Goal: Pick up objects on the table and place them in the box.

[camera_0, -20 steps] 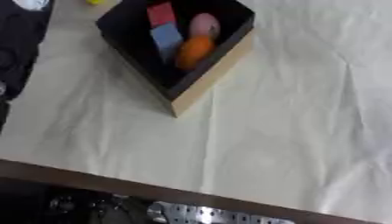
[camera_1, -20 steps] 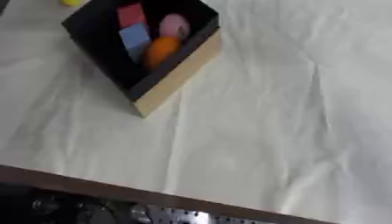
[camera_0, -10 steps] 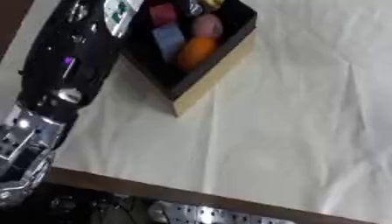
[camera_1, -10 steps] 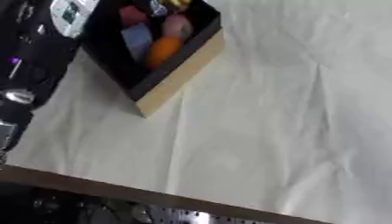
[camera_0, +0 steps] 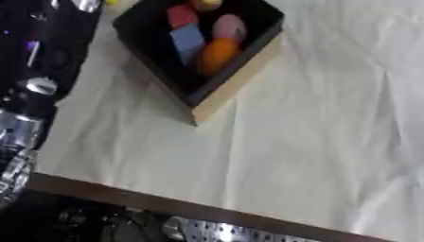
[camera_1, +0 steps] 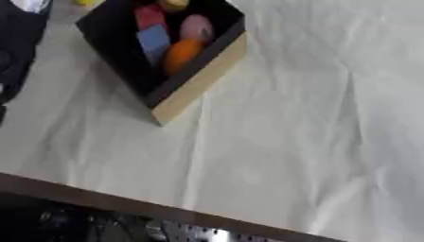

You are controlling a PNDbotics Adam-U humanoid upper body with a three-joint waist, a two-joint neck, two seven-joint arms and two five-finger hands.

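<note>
A black box with a tan outer wall (camera_0: 236, 87) stands at the upper left on the white cloth. Inside lie a red block (camera_0: 182, 15), a blue block (camera_0: 189, 40), a pink thing (camera_0: 228, 27) and an orange thing (camera_0: 217, 54). A yellow thing (camera_0: 205, 4) shows at the box's far end, cut by the top edge. My left arm (camera_0: 41, 56), black with silver joints, runs along the left edge beside the box. Its hand lies beyond the picture's top. No right hand shows.
A small yellow thing (camera_1: 83, 2) lies on the cloth just left of the box, at the top edge. The creased white cloth (camera_0: 314, 132) spreads to the right and front. The table's dark front edge (camera_0: 207, 212) crosses the bottom.
A second ago my left arm showed at the left edge. Half a second ago my left arm reached over the box. Now it sits further left, off the box, and the yellow thing shows inside.
</note>
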